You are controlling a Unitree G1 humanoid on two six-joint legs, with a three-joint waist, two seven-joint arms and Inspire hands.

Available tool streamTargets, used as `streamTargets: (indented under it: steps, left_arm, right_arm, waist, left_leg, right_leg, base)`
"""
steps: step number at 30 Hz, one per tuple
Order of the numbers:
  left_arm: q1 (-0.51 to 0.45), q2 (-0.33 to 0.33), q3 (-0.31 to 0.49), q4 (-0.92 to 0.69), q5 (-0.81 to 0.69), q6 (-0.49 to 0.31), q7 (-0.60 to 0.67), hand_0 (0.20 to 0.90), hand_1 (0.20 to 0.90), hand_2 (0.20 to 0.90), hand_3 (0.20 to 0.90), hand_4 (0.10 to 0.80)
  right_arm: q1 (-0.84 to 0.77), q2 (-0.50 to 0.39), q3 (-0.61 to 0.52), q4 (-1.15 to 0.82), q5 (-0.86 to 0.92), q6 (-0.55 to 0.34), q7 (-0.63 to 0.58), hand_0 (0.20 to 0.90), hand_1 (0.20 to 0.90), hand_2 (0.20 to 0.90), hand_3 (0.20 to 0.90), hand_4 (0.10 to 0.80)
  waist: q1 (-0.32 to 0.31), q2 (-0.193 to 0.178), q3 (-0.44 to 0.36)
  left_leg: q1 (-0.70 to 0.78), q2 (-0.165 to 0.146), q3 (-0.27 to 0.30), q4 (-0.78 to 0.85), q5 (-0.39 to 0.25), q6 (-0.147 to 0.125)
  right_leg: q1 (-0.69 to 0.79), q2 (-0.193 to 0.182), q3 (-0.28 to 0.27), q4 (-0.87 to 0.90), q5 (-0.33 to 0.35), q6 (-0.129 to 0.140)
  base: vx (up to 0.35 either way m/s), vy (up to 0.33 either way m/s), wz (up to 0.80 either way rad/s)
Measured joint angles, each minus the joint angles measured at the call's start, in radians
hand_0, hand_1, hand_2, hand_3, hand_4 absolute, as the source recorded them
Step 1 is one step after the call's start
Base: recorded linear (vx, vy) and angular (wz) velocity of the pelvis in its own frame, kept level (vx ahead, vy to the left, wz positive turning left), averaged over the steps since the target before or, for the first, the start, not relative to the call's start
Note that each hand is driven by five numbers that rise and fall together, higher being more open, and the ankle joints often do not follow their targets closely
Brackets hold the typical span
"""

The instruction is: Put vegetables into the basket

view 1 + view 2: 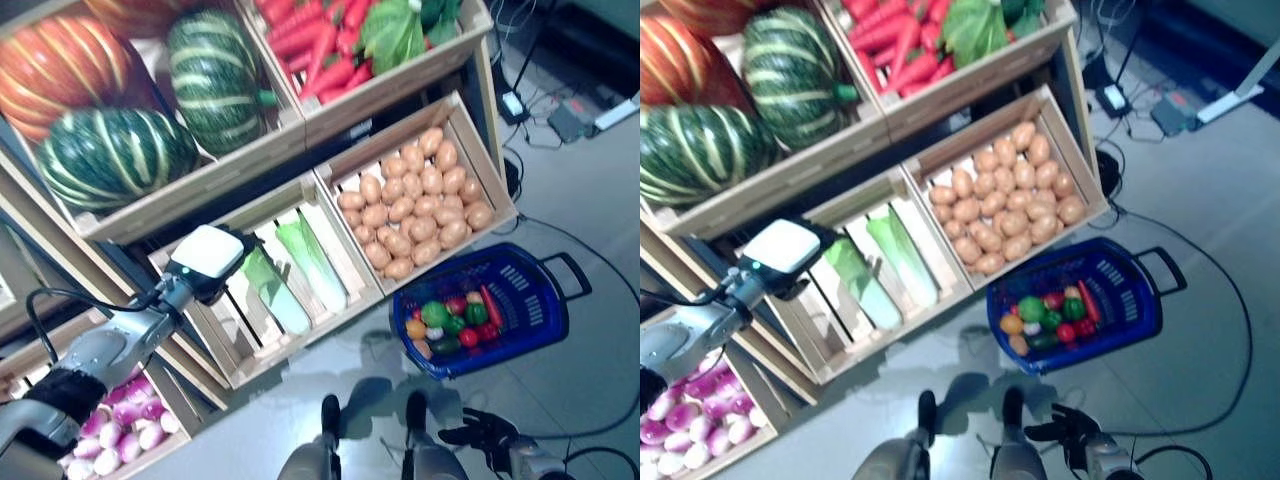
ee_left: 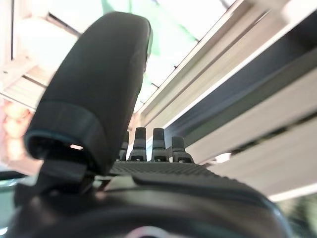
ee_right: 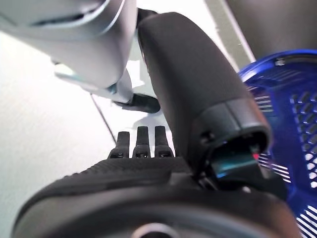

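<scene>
Nearest, low at the right, the right hand (image 1: 487,433) hangs empty with fingers loosely spread above the floor (image 1: 590,380). Just beyond it a blue basket (image 1: 533,315) stands on the floor, holding small mixed vegetables (image 1: 452,322). Farther left, the left hand (image 1: 207,262), fingers straight and empty, reaches over the wooden crate (image 1: 330,300) of pale green cabbages (image 1: 312,263), beside a crate of potatoes (image 1: 415,200).

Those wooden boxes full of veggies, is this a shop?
Probably a mock greengrocer's stall: tiered wooden crates hold pumpkins, carrots and potatoes, and a blue shopping basket stands on the floor.
</scene>
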Motion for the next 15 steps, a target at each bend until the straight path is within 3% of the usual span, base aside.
streamTargets:
  steps: [7, 15]
  left_arm:
    - [-0.215, -0.015, -0.14, 0.163, 0.035, 0.012, 0.055, 0.9, 0.9, 0.9, 0.9, 0.8]
    - [-0.351, -0.032, -0.198, 0.297, 0.035, 0.062, 0.109, 0.9, 0.9, 0.9, 0.9, 0.8]
  right_arm:
    - [-0.146, 0.0, 0.01, -0.001, 0.016, -0.03, 0.0, 0.9, 0.9, 0.9, 0.9, 0.8]
    - [-0.241, 0.002, 0.024, -0.025, 0.051, -0.032, -0.006, 0.9, 0.9, 0.9, 0.9, 0.8]
  waist:
    - [-0.032, -0.022, 0.123]
    - [-0.034, -0.054, 0.156]
  left_leg:
    - [-0.074, 0.013, 0.006, 0.041, 0.002, -0.006]
    - [-0.168, 0.021, 0.017, 0.112, -0.005, -0.015]
  right_leg:
    - [-0.084, 0.01, 0.006, 0.052, 0.005, -0.016]
    - [-0.205, 0.011, 0.032, 0.163, -0.023, -0.032]
  base:
    - [-0.136, -0.003, -0.06]
    - [-0.088, 0.02, -0.08]
